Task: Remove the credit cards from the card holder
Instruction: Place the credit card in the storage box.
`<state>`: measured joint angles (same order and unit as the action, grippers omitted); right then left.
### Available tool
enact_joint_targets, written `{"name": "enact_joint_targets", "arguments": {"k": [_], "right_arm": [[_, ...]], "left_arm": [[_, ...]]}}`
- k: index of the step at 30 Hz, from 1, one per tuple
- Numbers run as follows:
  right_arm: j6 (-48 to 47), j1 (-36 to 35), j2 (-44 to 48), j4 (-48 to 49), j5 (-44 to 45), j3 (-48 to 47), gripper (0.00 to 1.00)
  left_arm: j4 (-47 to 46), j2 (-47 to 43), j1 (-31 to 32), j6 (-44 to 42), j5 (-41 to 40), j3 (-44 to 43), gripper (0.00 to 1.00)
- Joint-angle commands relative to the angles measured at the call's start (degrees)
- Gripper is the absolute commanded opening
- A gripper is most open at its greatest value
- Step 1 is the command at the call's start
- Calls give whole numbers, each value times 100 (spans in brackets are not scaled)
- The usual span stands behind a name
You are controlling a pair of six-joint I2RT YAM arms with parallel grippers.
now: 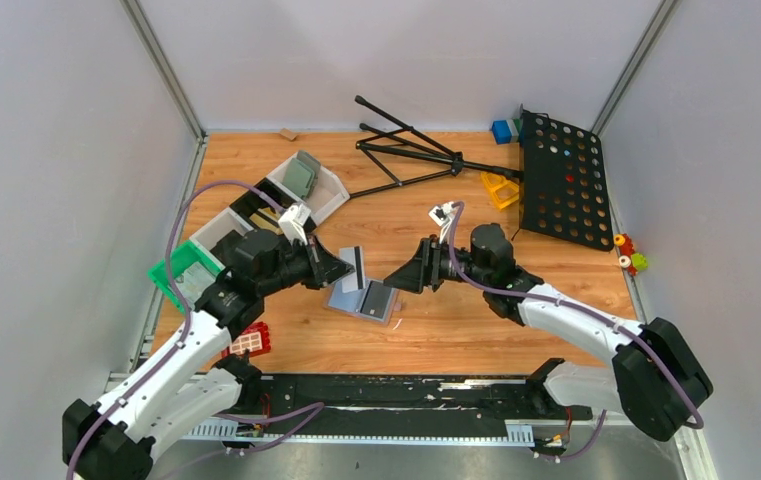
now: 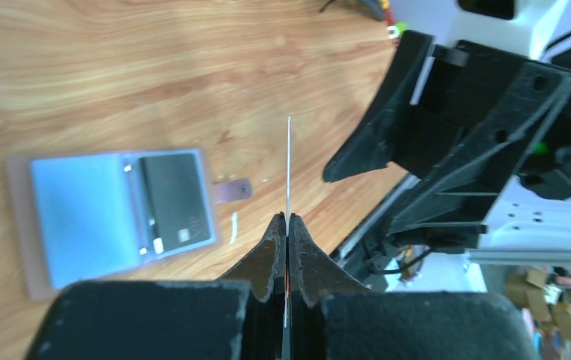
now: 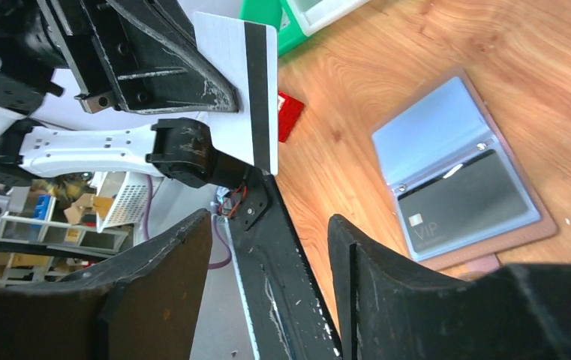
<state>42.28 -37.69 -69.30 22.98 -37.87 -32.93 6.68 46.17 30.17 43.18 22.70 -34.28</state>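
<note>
The card holder [image 1: 348, 299] lies open and flat on the wooden table, light blue-grey with a tan edge. One black credit card [image 1: 377, 298] sits in its pocket [image 3: 464, 205]. My left gripper [image 1: 340, 268] is shut on another credit card [image 1: 353, 267], held upright above the holder. That card shows a white back with a black stripe [image 3: 241, 90] and appears edge-on [image 2: 289, 161] in the left wrist view. My right gripper [image 1: 394, 279] stands open just right of it, its jaws wide apart with nothing between them [image 3: 271, 229].
White bins [image 1: 311, 185] and a green bin [image 1: 184, 268] line the back left, and a red brick [image 1: 249, 342] lies near the left arm. A black folding stand [image 1: 406, 150] and a perforated black panel [image 1: 561, 180] are at the back. A black rail [image 1: 406, 390] runs along the near edge.
</note>
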Motion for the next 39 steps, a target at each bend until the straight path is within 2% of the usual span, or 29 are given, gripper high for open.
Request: {"name": "enact_joint_targets", "arguments": {"k": [1,7,11,17,24,27,30,35,39], "right_arm": [[-564,36,203,-617,335,-39,61],[-845,60,352,-1131,579,-66,67],[-1012,86,528,-1456,757,-56,68],[-1229,91,696,-1878,989,-120,68],[-1224,87,752,-2030,832,-195,68],[-1210,80,807,-2078,721,-230,68],[-1216,84,825,-2142,664,-274,68],[-1217,84,905,-2355,580,-372,68],[-1227,78,1142,-2578,682,-362,68]], "left_arm": [[1077,-153,-29,-611,-845,-374,0],[2052,-271,-38,-815,-2196,-593,0],[2816,-150,-38,-890,-3514,-882,0],[4224,416,-40,-153,-6118,-1484,0],[5150,1206,-299,507,-8000,-2122,0],[5177,1422,-914,665,-8206,-2275,0],[4995,1656,-1813,937,-7903,-2322,0],[4153,1774,-2882,269,-6905,-2167,0],[4069,1904,-3398,87,-6755,-2135,2]]}}
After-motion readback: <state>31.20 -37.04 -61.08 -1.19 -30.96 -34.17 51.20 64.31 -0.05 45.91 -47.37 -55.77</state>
